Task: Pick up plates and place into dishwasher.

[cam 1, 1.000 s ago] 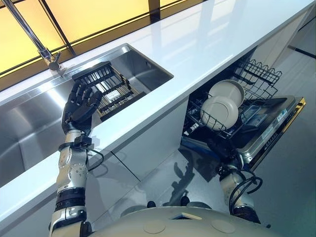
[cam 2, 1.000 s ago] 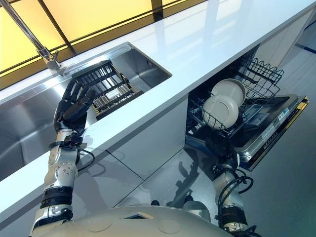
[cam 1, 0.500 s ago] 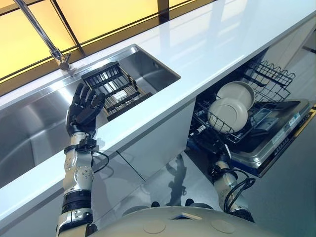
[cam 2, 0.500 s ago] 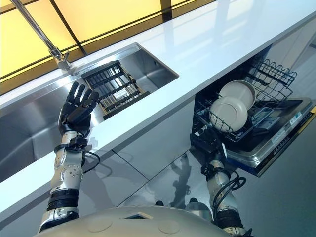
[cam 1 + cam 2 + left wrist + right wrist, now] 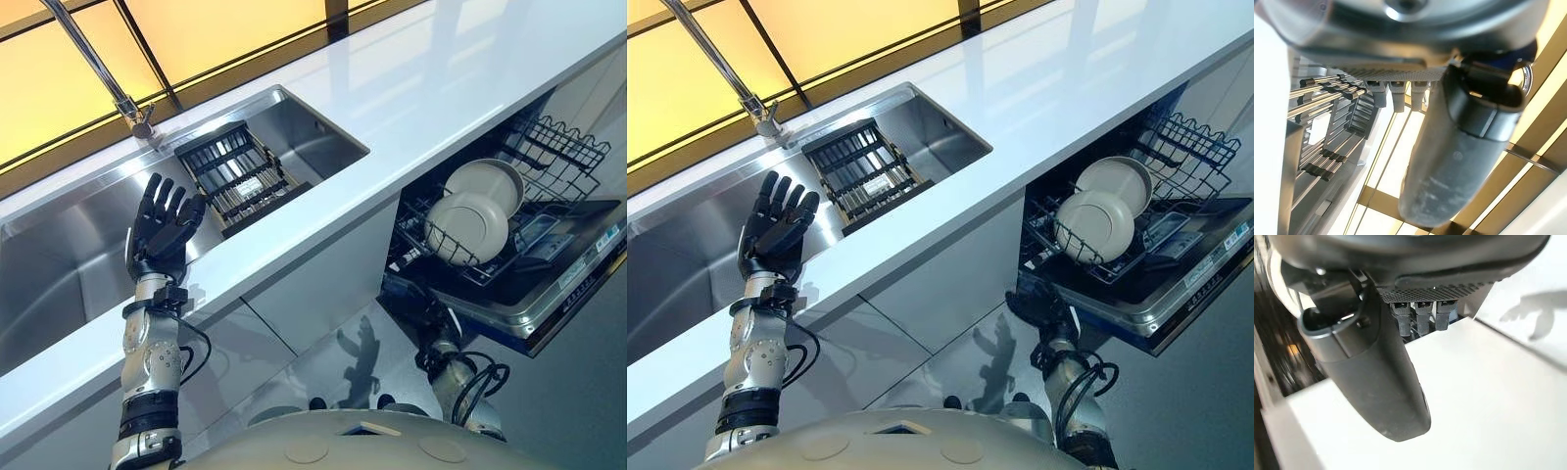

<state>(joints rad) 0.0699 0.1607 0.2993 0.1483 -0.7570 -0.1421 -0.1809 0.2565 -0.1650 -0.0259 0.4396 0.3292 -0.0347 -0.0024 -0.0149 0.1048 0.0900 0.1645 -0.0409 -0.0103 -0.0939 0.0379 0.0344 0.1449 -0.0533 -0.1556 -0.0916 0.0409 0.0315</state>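
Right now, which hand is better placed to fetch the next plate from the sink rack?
Left. The left hand is raised open over the sink, right beside the black rack. The right hand hangs low beside the open dishwasher, far from it.

The left hand [image 5: 163,228] is raised, fingers straight and spread, holding nothing. The right hand [image 5: 1046,311] hangs low, apparently relaxed and empty.

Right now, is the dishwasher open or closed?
Open. The dishwasher's door hangs down and its rack is slid out, with two plates standing in it.
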